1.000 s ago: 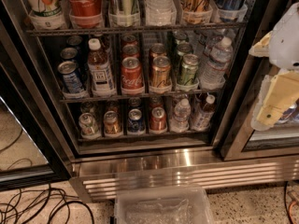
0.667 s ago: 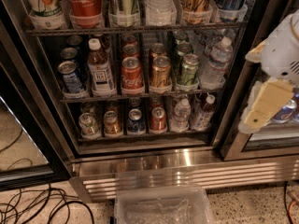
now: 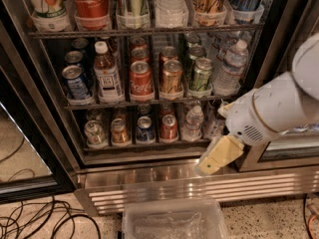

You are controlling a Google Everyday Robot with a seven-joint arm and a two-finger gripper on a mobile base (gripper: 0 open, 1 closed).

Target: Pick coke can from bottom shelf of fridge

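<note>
in the fridge (image 3: 149, 183), coke can (image 3: 168, 127) stands upright on bottom shelf (image 3: 144, 146); pincer (image 3: 213, 162) lower-right, state unclear.

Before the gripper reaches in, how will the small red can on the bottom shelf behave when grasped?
The coke can is a smooth upright cylinder, so probably slippery and apt to tip or roll if nudged. The blue can and water bottle stand close, so it may knock them. The gripper hangs outside, lower right.
</note>
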